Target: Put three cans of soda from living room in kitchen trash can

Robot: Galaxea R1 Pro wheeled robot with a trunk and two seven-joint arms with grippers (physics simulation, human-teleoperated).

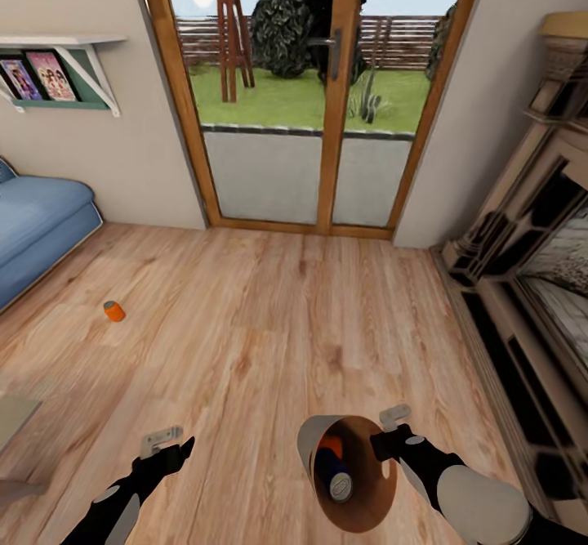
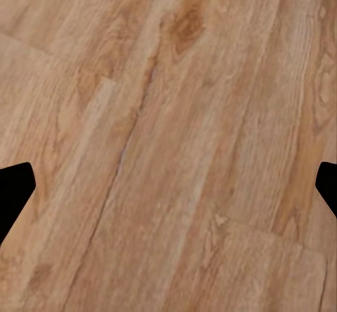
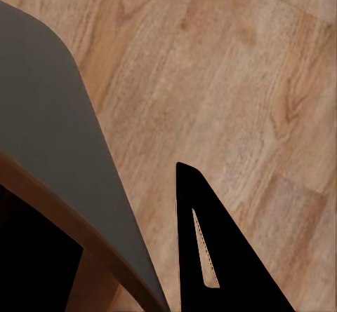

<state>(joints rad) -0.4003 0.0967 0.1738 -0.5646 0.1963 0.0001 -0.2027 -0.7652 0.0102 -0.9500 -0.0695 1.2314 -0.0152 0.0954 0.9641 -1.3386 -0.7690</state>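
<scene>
Trash can (image 1: pixel 366 506), apparently gripper-held, holds two soda cans (image 1: pixel 335 467).

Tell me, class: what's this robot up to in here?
The right gripper holds the tash can by its rim, tipped toward the camera. Inside lie two cans: a dark blue can and an orange one. Another orange can sits on the wood floor near the blue sofa. The left gripper is open and empty.
</scene>
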